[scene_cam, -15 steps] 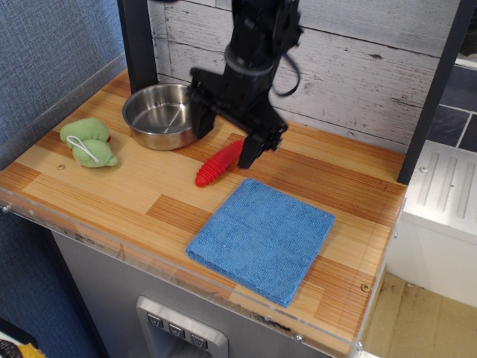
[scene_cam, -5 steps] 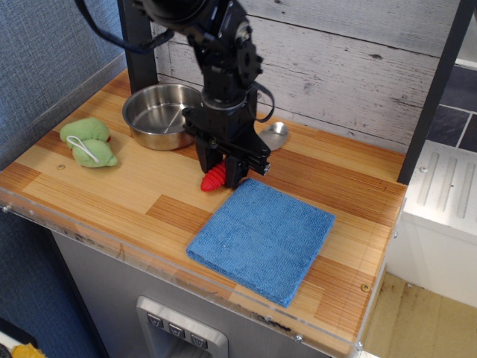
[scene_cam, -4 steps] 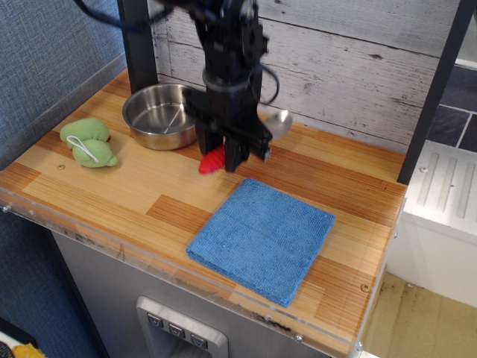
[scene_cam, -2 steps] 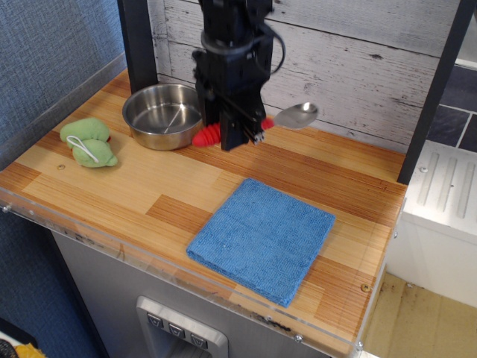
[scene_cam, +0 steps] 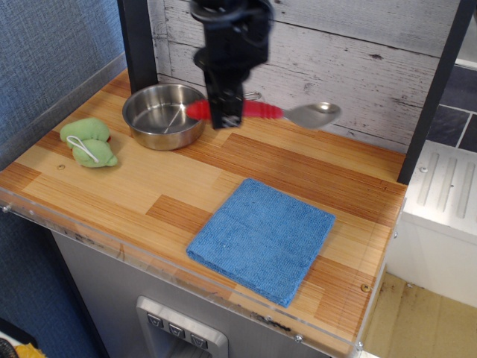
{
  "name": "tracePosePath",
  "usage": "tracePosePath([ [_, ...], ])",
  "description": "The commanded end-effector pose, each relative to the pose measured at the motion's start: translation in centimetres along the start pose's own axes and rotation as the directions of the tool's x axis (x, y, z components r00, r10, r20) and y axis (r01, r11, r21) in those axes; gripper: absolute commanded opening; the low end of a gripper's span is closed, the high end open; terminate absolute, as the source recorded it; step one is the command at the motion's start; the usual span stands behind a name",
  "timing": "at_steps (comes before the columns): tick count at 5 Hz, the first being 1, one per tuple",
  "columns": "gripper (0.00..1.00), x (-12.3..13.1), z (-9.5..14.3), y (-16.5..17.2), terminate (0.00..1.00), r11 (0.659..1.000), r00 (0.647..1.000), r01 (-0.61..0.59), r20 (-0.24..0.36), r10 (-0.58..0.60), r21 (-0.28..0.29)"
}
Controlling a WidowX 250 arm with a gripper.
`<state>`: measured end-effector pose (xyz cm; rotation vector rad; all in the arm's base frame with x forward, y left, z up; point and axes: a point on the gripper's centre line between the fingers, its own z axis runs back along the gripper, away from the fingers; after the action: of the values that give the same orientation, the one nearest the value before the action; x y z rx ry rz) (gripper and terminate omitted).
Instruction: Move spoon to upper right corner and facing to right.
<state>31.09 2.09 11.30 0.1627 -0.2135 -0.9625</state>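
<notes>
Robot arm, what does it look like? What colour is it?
The arm is all black and blocky, made of chunky matte parts stacked above each other. It narrows down to the gripper, whose jaws are black too. No stickers or writing show.

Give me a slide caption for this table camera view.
Pincer holds the red-handled spoon level above the wooden tabletop, bowl pointing right.

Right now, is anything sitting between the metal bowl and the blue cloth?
No. Between the bowl and the cloth this camera view shows only bare wooden tabletop.
</notes>
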Motion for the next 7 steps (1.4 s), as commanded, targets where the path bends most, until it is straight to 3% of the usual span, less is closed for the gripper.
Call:
tracePosePath([
  [1,0.0,2.4,0.0,1.9,0.0,0.972,0.977,0.206,0.032,-0.211,0.111],
  [3,0.0,5.7,-3.3,2.9,0.0,0.918,0.921,0.381,0.037,-0.387,0.113],
  [4,0.0,7.4,-4.8,2.9,0.0,0.909,0.908,0.406,0.068,-0.413,0.095],
  [7,0.0,7.9,-9.0,2.1,0.0,0.902,0.901,0.43,0.049,-0.431,0.027],
])
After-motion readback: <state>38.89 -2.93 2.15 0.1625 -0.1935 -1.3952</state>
